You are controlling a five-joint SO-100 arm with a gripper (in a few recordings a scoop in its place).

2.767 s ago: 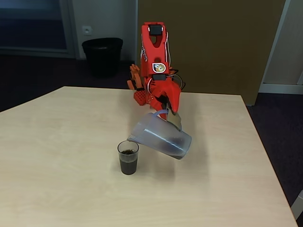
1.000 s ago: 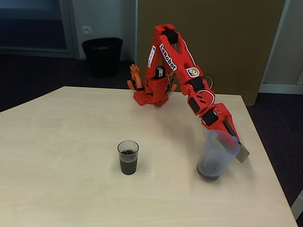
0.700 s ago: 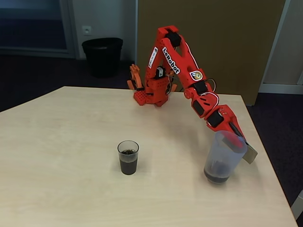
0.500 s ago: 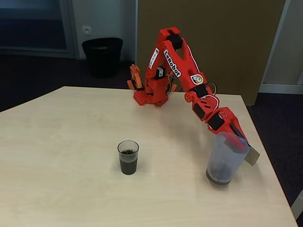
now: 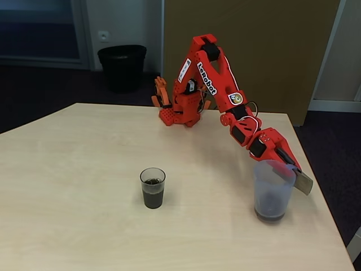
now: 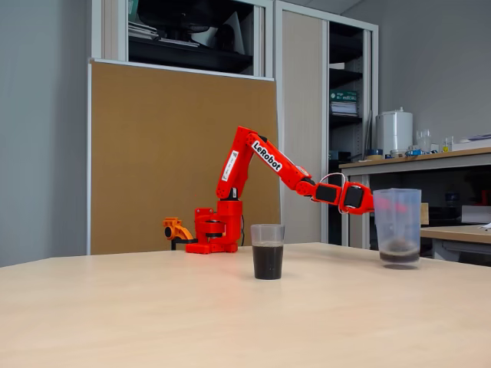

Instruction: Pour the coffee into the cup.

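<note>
The cup [image 5: 153,175] [image 6: 267,232], a small clear tumbler, stands upright mid-table, over half full of dark coffee [image 5: 153,197] [image 6: 267,262]. Far to its right in both fixed views a taller bluish translucent jug [image 5: 273,189] [image 6: 397,222] is upright near the table's right edge, its base at or just above the tabletop. A little dark liquid lies in its bottom. My gripper [image 5: 289,170] [image 6: 374,201] reaches down from the red arm and is shut on the jug at its handle side.
The arm's red base [image 5: 177,113] sits at the table's far edge. The table's right edge [image 5: 318,192] runs close beside the jug. A black bin [image 5: 121,66] stands on the floor behind. Bare tabletop lies between cup and jug.
The jug, earlier tipped over the cup, was swung upright to the right. Over the last second it moved farther right and lower. The cup stayed put.
</note>
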